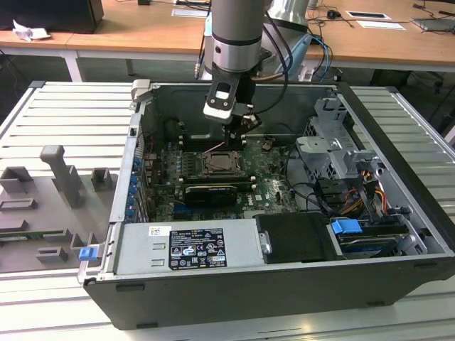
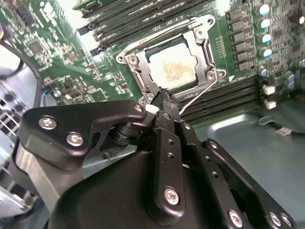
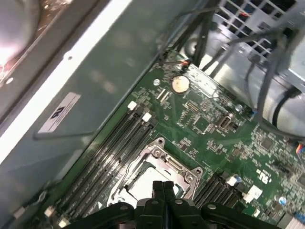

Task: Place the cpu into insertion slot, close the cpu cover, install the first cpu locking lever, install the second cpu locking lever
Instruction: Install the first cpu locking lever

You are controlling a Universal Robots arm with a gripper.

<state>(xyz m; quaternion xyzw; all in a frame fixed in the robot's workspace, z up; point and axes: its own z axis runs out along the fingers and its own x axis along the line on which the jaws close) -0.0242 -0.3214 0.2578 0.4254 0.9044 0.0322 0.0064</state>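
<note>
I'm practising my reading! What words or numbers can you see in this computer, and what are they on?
White label on the power supply box: print too small to read.
White sticker on the case wall: blurred, unreadable.
Top of the cpu: faint marks, unreadable.
White marks on the motherboard: too small to read.
Nothing reads clearly.

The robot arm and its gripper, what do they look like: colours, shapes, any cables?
The arm is a grey cylinder with a shiny metal band, ending in a black-and-white wrist block. Dark cables loop down beside it. The gripper is matte black, built of flat linked bars with silver screws, tapering to two slim fingers.
</note>
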